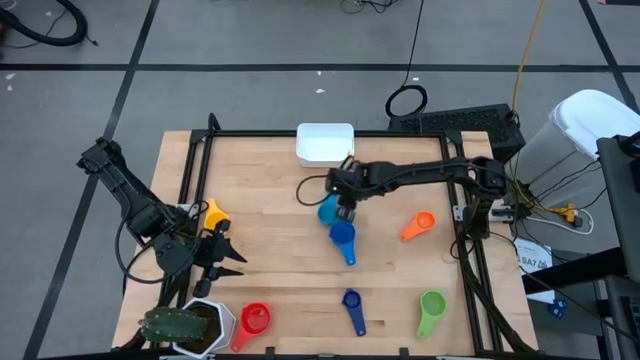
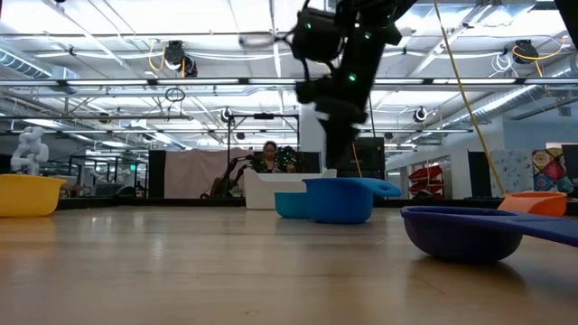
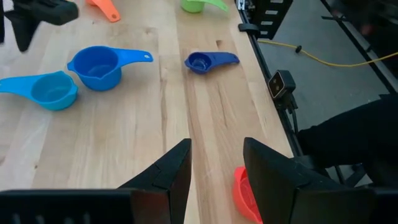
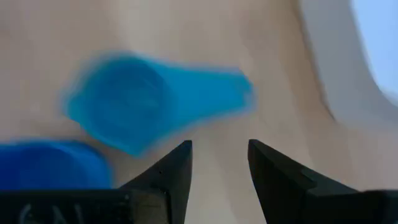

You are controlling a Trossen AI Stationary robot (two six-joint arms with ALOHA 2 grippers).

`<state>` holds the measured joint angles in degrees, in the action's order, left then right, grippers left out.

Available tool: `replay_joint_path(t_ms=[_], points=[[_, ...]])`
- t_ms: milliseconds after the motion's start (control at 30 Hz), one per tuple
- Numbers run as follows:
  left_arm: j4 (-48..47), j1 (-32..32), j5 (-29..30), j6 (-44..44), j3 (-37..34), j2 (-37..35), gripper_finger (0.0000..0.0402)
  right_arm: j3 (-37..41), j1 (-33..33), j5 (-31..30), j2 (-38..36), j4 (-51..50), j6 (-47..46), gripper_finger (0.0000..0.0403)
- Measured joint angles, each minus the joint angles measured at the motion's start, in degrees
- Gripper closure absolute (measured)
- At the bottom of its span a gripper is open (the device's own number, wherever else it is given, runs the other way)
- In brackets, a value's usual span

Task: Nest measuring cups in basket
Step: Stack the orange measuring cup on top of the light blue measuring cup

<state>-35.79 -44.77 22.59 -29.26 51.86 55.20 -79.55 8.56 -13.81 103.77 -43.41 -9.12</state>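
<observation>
1. My right gripper (image 1: 345,205) hovers over the light blue cup (image 1: 326,210), fingers apart, nothing held.
2. I'd line up on the handle and drop straight.
3. The basket (image 1: 324,143) sits just beyond, at the table's far edge.
4. My left gripper (image 1: 222,252) waits, fingers apart.
5. Pale wooden table (image 1: 270,270); workshop behind.

The basket (image 1: 324,143) is set at the table's (image 1: 270,270) far edge, two measuring cups (image 1: 335,222) are placed side by side just before it, others are scattered toward the near edge, and a plant pot (image 1: 190,326) is stood at the near left corner.
</observation>
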Motion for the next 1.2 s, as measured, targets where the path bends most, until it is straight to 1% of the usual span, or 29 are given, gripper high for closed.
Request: replay_joint_path(t_ms=[67, 100, 133, 200, 233, 333, 400, 600, 700, 867, 933, 1033, 1200], points=[[-0.01, 0.0, 0.01, 0.0, 0.0, 0.0, 0.0252, 0.02, 1.15, -3.37, -0.61, -7.91, -9.27, 0.0255], [0.0, 0.0, 0.02, 0.0, 0.0, 0.0, 0.0252, 0.01, 1.95, -3.4, -1.05, -12.59, -14.59, 0.0255], [-0.02, 0.0, 0.0, 0.01, 0.0, 0.0, 0.0252, 0.0, 2.7, -2.21, -1.17, -17.02, -18.67, 0.0255], [-0.02, 0.0, 0.02, 0.06, -0.01, 0.0, 0.0252, 0.06, 3.63, 0.11, -1.11, -26.43, -23.37, 0.0255], [-0.02, 0.0, 0.02, 0.27, -0.02, 0.0, 0.0252, 0.26, 3.72, 0.06, -1.08, -29.95, -25.34, 0.0255], [-0.02, 0.0, 0.02, 0.42, -0.01, 0.0, 0.0252, 1.93, 3.16, -0.71, -1.59, -35.9, -27.89, 0.0255], [-0.02, 0.0, 0.01, 0.42, 0.0, 0.0, 0.0252, 3.62, 2.34, -0.53, -2.28, -37.43, -28.5, 0.0255], [-0.13, -0.81, -0.05, 0.03, 0.0, -0.01, 0.0252, 8.92, -0.7, 3.59, -6.88, -37.97, -28.72, 0.0255], [-0.11, -1.52, -0.05, 0.05, 0.0, -0.01, 0.0252, 11.49, -2.2, 3.8, -10.77, -40.05, -31.57, 0.0255], [-0.06, -2.18, -0.01, 0.05, 0.0, 0.0, 0.0252, 15.59, -4.61, 6.66, -17.68, -39.81, -35.13, 0.0255], [-0.04, -2.23, 0.0, 0.22, 0.0, 0.0, 0.0252, 17.18, -5.66, 6.79, -19.76, -39.66, -35.65, 0.0255], [-0.02, -2.23, 0.0, 0.22, 0.0, 0.0, 0.0252, 19.55, -7.29, 7.05, -21.26, -38.79, -35.36, 0.0255], [0.06, -2.23, 0.02, 0.0, -0.01, 0.0, 0.0252, 24.22, -9.18, 9.15, -21.12, -38.09, -34.51, 0.0255]])
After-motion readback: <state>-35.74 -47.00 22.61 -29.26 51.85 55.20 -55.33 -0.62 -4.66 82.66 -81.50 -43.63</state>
